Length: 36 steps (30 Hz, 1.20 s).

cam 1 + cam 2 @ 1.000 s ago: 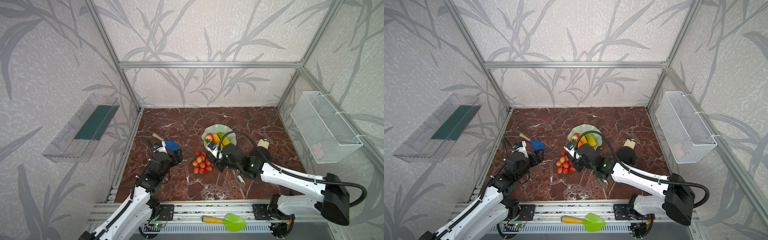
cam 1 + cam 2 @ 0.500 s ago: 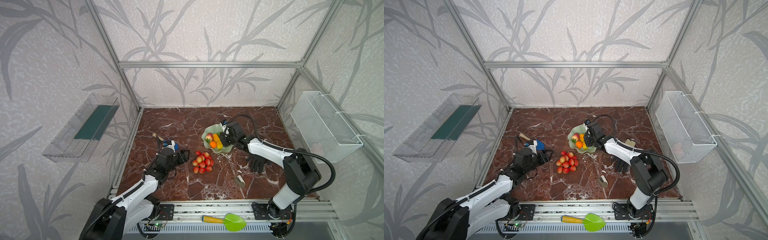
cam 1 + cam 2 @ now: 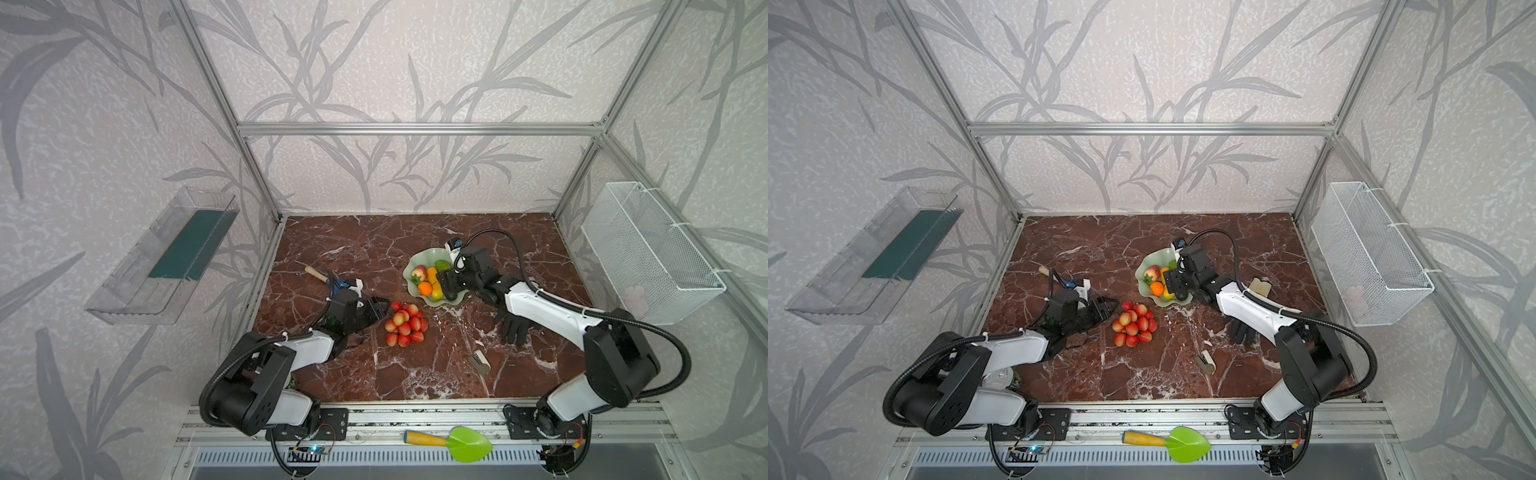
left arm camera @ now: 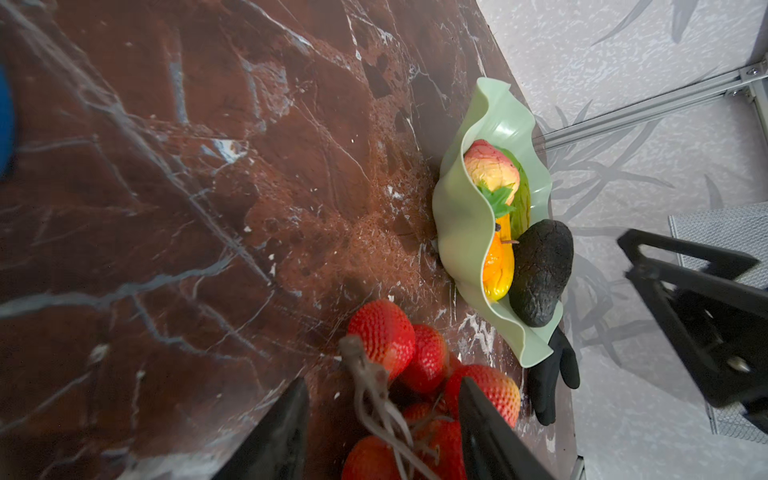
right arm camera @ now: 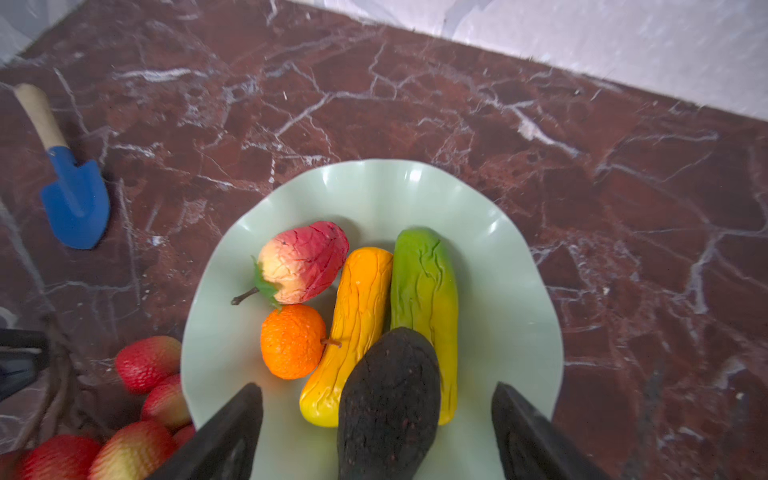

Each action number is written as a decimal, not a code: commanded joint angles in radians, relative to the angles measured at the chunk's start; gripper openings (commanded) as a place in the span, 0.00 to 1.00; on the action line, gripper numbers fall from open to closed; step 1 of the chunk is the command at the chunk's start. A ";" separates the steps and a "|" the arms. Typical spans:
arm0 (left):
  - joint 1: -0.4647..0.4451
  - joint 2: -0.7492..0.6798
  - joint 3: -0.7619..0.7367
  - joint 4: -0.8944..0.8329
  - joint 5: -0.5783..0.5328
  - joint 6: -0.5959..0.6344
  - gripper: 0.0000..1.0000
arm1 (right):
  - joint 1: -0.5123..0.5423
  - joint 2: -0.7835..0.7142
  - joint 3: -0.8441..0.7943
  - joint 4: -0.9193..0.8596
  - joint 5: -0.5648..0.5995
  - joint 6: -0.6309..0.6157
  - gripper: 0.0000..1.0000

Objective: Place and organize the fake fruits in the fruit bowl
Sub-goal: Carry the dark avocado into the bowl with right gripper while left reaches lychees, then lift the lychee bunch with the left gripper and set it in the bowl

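The right gripper (image 5: 376, 388) has swung round from the bowl's (image 5: 374, 187) 6 o'clock to its 4 o'clock side. Its fingers, pinched tight a second ago, now stand wide, with clear gaps either side of the avocado (image 5: 390, 399). That one lies loose in the bowl, propped on the yellow oblong (image 5: 353, 328) and green oblong (image 5: 424, 282). In both top views the strawberry (image 5: 307, 262) sits at the bowl's 10 o'clock and the orange (image 5: 293, 340) at 7. The berries (image 3: 405, 324) lie on the marble just beside the rim, at the bowl's 7 o'clock. The left gripper (image 4: 382, 380) has crept up on them from their 10 o'clock. Its fingers have drawn in to a narrower gap and straddle the stem (image 4: 365, 374) without pinching it
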State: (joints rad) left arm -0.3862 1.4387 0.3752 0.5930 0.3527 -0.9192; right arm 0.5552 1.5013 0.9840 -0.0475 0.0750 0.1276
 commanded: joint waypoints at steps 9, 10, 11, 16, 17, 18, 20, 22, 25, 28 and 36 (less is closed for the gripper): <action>-0.003 0.262 0.037 0.418 0.079 -0.164 0.23 | -0.002 -0.342 -0.139 -0.006 0.084 -0.009 0.94; -0.003 0.273 0.031 0.449 0.082 -0.176 0.20 | -0.003 -0.355 -0.145 -0.009 0.090 -0.011 0.94; -0.003 0.283 0.025 0.478 0.086 -0.188 0.16 | -0.003 -0.369 -0.152 -0.014 0.095 -0.012 0.94; -0.003 0.259 0.011 0.491 0.093 -0.203 0.04 | -0.002 -0.403 -0.174 -0.012 0.104 -0.011 0.95; -0.003 0.244 0.008 0.484 0.096 -0.202 0.02 | -0.002 -0.406 -0.177 -0.009 0.107 -0.013 0.95; -0.003 0.225 0.008 0.469 0.096 -0.199 0.00 | -0.002 -0.408 -0.177 -0.008 0.109 -0.014 0.95; -0.003 0.173 0.011 0.420 0.097 -0.187 0.00 | -0.003 -0.413 -0.179 -0.008 0.111 -0.018 0.95; -0.003 0.103 0.025 0.337 0.103 -0.166 0.00 | -0.002 -0.420 -0.181 -0.008 0.116 -0.020 0.95; -0.010 -0.036 0.072 0.149 0.113 -0.104 0.00 | -0.002 -0.434 -0.188 -0.004 0.121 -0.020 0.95; -0.037 -0.187 0.172 -0.182 0.097 0.037 0.00 | -0.002 -0.449 -0.198 0.001 0.131 -0.025 0.96; -0.121 -0.336 0.325 -0.402 0.089 0.137 0.00 | -0.020 -0.497 -0.232 0.009 0.124 -0.020 0.99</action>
State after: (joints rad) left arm -0.4923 1.1000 0.6769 0.2977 0.4335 -0.8253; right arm 0.5457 1.0428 0.7731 -0.0517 0.1932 0.1085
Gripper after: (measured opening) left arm 0.079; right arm 0.996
